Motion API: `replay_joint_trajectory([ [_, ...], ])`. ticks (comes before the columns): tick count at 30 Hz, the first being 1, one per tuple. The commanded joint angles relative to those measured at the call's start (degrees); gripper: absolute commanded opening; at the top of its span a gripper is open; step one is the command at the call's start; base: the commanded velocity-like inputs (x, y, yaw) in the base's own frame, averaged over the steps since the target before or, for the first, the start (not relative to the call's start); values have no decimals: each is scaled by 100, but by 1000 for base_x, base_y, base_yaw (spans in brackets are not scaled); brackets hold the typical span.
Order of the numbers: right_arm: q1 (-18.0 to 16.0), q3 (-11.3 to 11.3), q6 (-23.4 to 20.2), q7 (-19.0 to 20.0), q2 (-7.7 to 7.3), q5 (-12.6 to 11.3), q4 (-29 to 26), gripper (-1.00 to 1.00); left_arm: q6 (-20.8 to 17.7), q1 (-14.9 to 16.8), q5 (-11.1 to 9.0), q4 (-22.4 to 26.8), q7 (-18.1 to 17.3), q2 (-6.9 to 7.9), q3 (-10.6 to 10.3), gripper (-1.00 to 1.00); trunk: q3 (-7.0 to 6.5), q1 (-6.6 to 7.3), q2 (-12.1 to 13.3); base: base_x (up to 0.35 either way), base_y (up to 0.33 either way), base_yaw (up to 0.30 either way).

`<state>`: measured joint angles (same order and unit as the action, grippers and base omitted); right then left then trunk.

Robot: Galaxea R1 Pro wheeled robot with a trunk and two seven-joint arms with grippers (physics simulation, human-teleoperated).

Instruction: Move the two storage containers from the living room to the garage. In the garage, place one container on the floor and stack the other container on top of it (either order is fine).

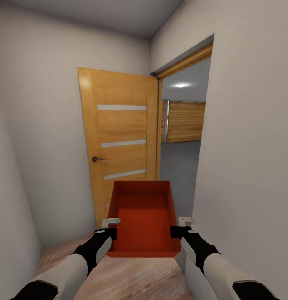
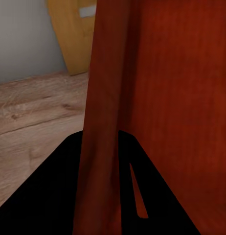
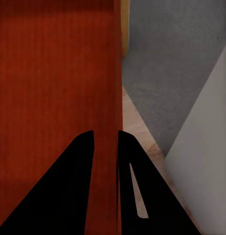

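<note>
1. i hold one red-orange storage container (image 1: 144,216) up in front of me, over the wood floor (image 1: 131,279).
2. my left tool (image 1: 112,233) pinches its left wall.
3. my right tool (image 1: 176,231) pinches its right wall.
4. an open wooden door (image 1: 119,141) is just ahead, with grey garage floor (image 1: 179,166) past it.

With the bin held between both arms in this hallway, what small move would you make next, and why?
Probably roll forward and veer slightly right toward the open doorway. Both end effectors, left and right, clamp the red bin's side walls, the wooden door stands swung open, and the grey floor lies beyond.
</note>
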<state>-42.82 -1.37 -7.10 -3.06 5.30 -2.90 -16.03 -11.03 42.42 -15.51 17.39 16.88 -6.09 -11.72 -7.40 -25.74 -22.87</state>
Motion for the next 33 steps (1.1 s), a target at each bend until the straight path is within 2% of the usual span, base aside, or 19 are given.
replay_joint_trajectory([
  [1, 2, 75, -28, 6, -12, -71, 4, -100, 154, 3, 31, 36, 43, 275, 276, -100, 2, -4, -5, 236, 223, -240],
  [16, 2, 75, -19, 7, -12, -71, 4, -100, 154, 3, 31, 45, 43, 277, 276, -100, 2, -4, -5, 236, 216, -215],
  [33, 2, 75, -17, 7, -11, -71, 4, -100, 154, 3, 38, 45, 42, 276, 276, -100, 2, -4, -5, 230, 199, -18],
])
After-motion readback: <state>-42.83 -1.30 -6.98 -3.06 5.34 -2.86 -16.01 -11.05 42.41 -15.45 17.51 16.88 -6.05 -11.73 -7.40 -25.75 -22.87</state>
